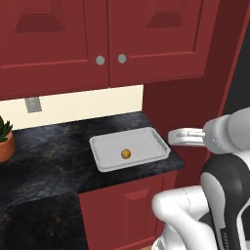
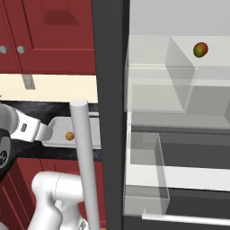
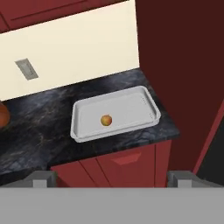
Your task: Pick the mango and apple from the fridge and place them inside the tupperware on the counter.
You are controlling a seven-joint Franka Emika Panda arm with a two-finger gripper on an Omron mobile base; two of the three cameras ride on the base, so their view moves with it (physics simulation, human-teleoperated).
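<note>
Hand view: we find the small round orange-red apple lying in the shallow light-grey rectangular tupperware on the black marbled stone counter. Our gripper is spread wide and empty. We note the red-green oval mango on a glass shelf of the black fridge.

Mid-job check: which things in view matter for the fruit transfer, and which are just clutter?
Job:
apple, lying in the tupperware
mango, on a shelf of the fridge
counter
gripper, open

Clutter:
potted plant
wall outlet
</note>
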